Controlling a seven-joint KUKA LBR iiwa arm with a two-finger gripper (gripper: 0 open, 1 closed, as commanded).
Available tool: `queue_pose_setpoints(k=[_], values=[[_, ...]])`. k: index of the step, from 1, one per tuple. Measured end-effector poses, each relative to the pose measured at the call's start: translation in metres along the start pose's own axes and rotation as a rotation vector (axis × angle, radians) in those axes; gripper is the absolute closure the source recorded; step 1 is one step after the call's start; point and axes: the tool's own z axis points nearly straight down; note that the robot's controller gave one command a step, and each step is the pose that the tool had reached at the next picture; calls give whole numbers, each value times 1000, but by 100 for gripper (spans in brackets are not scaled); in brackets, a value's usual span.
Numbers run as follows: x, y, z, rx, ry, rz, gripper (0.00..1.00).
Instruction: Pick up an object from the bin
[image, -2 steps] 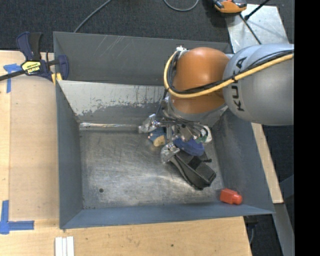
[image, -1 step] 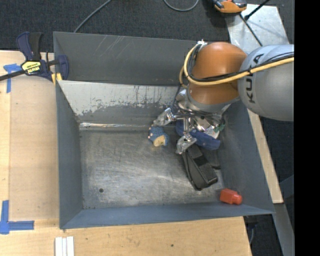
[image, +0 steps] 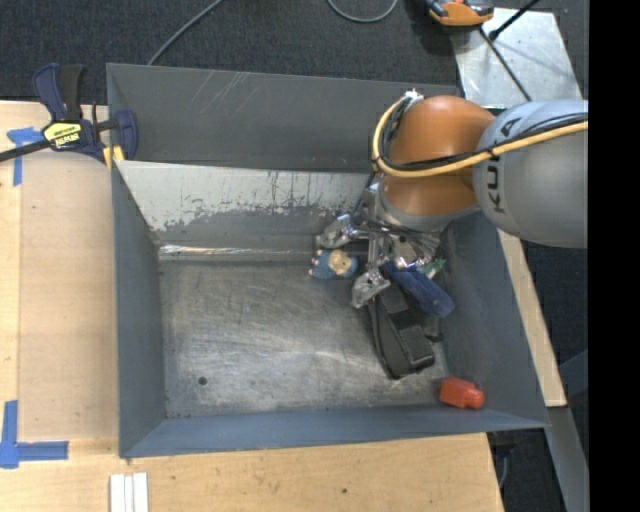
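Observation:
My gripper (image: 352, 265) hangs under the orange wrist cover at the right of the bin's back half, low over the floor. Its metal fingers (image: 367, 289) stand open and spread apart. A small blue thing with a pale yellow round part (image: 334, 263) lies on the floor at the gripper's left, about level with the fingertips; I cannot tell whether they touch it. A blue handle-like thing (image: 428, 292) lies just right of the gripper, resting on a black blocky thing (image: 405, 342) that stretches toward the front.
A small red block (image: 461, 393) sits in the front right corner. The arm and its orange cover hide the back right corner. Bare scuffed floor spreads over the left and middle of the bin.

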Motion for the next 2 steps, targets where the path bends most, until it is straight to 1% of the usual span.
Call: queue_pose_setpoints(k=[1, 2], values=[[5, 0, 5, -4, 16, 1, 100], [7, 10, -113, -1, 19, 29, 100]])
